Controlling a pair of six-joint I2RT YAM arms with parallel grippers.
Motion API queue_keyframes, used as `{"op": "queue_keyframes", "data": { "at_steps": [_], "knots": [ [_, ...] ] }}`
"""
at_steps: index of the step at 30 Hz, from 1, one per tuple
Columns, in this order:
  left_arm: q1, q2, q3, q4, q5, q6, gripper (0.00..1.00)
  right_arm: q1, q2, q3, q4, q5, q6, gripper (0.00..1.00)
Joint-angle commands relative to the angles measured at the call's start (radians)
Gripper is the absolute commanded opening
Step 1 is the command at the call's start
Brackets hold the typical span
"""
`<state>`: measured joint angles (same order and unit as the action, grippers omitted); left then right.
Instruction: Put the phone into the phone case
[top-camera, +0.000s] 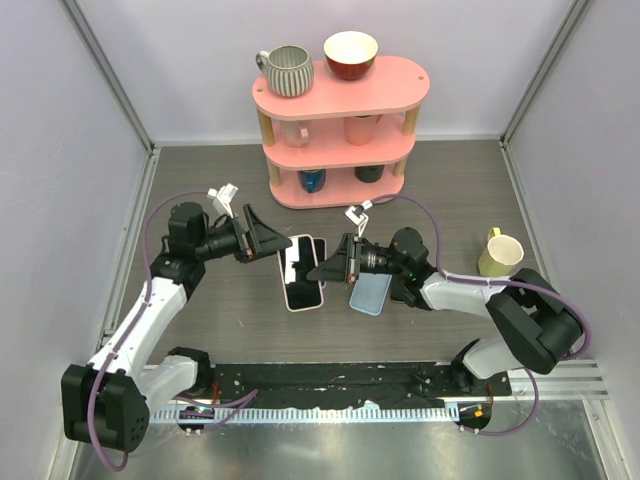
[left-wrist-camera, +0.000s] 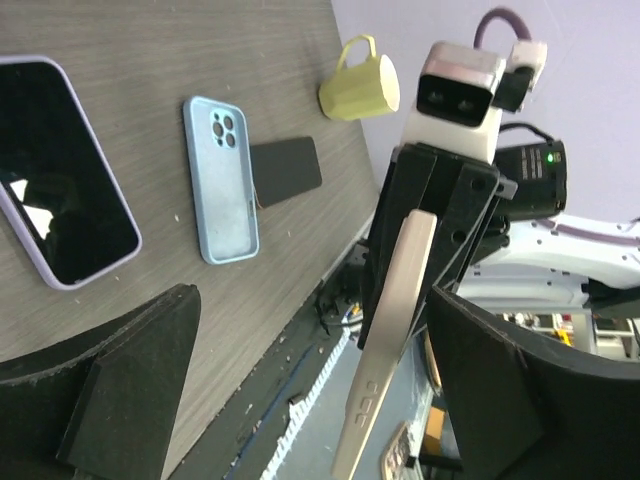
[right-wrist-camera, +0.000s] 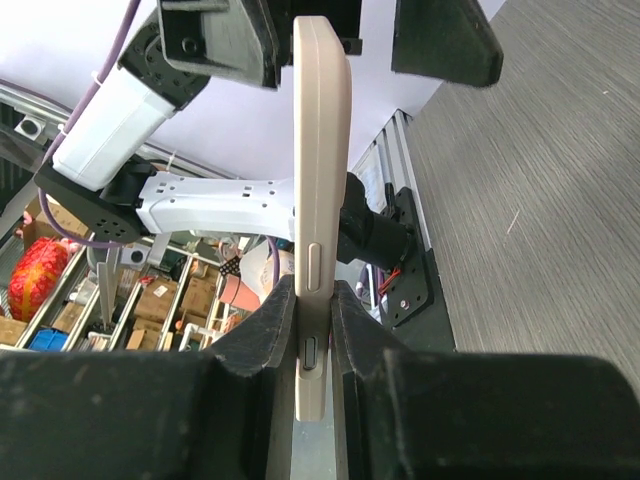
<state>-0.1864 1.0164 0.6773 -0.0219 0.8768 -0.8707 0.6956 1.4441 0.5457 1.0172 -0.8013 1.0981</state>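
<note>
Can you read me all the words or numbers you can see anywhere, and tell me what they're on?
No words or numbers can be read anywhere.
The phone: screen is black, no text.
The blue case, yellow mug and beige piece: no print showing.
The boxes and red bag beyond the table: any markings are too blurred to read.
</note>
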Motion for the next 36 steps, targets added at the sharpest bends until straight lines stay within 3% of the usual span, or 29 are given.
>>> {"op": "queue_keyframes", "data": {
  "at_steps": [1, 8, 14, 18, 20, 24, 29, 36],
  "knots": [
    [0.008, -0.028, 0.122, -0.153, -0.076, 0.117, 1.0, -0.001, -0.059, 0.007, 0.121, 0.014, 0.008, 0.01],
    [0.01, -0.075, 0.22, -0.302, -0.245, 0.185, 1.0, -0.001, -0.05, 0.003, 0.119, 0.024, 0.013, 0.01],
    [0.01, -0.108, 0.226, -0.326, -0.254, 0.22, 1.0, -0.001, -0.024, 0.01, 0.116, 0.04, 0.016, 0.01],
    [0.01, -0.145, 0.228, -0.406, -0.358, 0.298, 1.0, 0.001, 0.005, 0.019, 0.075, 0.089, 0.011, 0.01],
    [0.008, -0.173, 0.22, -0.453, -0.491, 0.323, 1.0, 0.008, 0.024, 0.031, 0.013, 0.144, -0.021, 0.01],
    [0.01, -0.268, 0.199, -0.503, -0.673, 0.36, 1.0, 0.028, 0.113, 0.079, -0.1, 0.238, -0.078, 0.01],
    [0.01, -0.366, 0.148, -0.53, -0.853, 0.394, 1.0, 0.051, 0.255, 0.17, -0.114, 0.318, -0.055, 0.01],
    [0.008, -0.441, 0.131, -0.57, -0.98, 0.381, 1.0, 0.12, 0.469, 0.41, -0.216, 0.418, -0.047, 0.01]
  ]
}}
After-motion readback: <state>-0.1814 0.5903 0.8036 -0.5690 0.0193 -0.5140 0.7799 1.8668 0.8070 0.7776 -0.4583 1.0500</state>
